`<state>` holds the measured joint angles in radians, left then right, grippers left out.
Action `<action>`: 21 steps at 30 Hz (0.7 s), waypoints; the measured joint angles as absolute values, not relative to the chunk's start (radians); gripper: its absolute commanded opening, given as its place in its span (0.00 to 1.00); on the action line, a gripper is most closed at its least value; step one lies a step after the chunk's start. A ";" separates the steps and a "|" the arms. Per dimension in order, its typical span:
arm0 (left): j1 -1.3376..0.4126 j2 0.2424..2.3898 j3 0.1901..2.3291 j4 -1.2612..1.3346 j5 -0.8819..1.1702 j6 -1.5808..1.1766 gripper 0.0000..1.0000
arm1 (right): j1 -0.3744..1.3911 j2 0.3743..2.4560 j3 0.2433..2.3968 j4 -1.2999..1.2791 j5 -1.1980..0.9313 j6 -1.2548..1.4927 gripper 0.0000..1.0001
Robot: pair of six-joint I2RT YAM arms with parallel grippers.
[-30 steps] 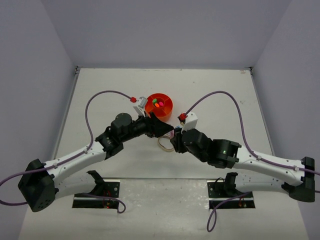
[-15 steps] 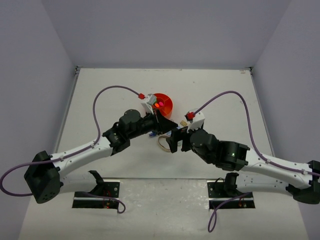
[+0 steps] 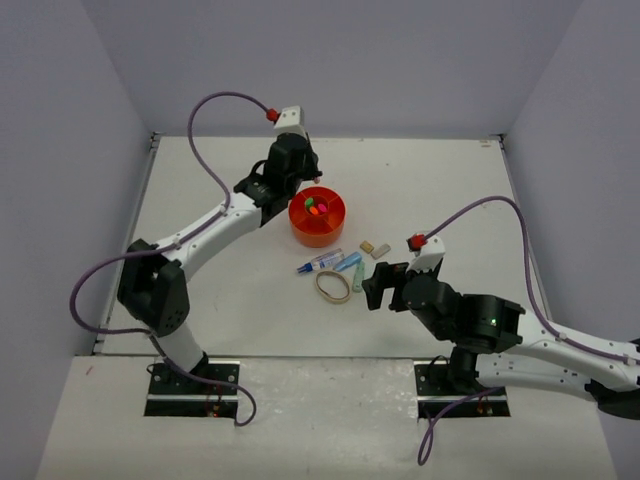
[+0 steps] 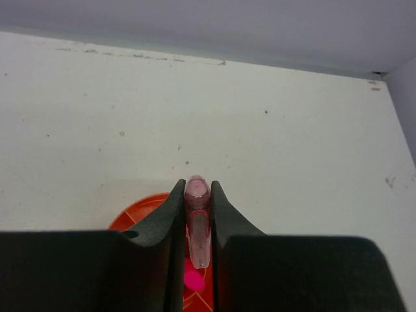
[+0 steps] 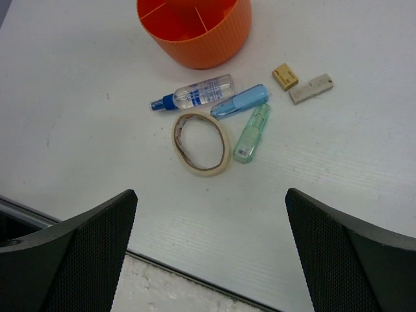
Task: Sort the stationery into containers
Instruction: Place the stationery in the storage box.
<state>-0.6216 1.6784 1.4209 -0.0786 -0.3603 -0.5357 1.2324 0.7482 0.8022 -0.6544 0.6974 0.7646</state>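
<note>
Now the left fingers, pinching a pink marker, should centre over a compartment of the orange organizer before releasing; the right fingers hang spread

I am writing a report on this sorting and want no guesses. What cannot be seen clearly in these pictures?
Left wrist: the left gripper, shut on a pink marker, hides most of the orange organizer; the compartment below the marker cannot be told.
Right wrist: the top edge cuts off the organizer's far part; what lies there does not show.
Top view: things inside the organizer are coloured specks, too small to name.
</note>
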 measured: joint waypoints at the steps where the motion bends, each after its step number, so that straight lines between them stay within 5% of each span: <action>1: -0.622 1.722 1.455 -0.086 -0.372 -0.530 0.00 | 1.232 0.734 0.799 -0.663 0.699 0.772 0.99; 21: -0.628 1.985 1.546 -0.025 -0.459 -0.539 0.00 | 1.232 0.645 0.759 -0.726 0.699 0.813 0.99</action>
<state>-0.6285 1.9850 1.5462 -0.0248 -0.4592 -0.5390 1.2320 0.6449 0.7595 -0.7260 0.6985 0.8127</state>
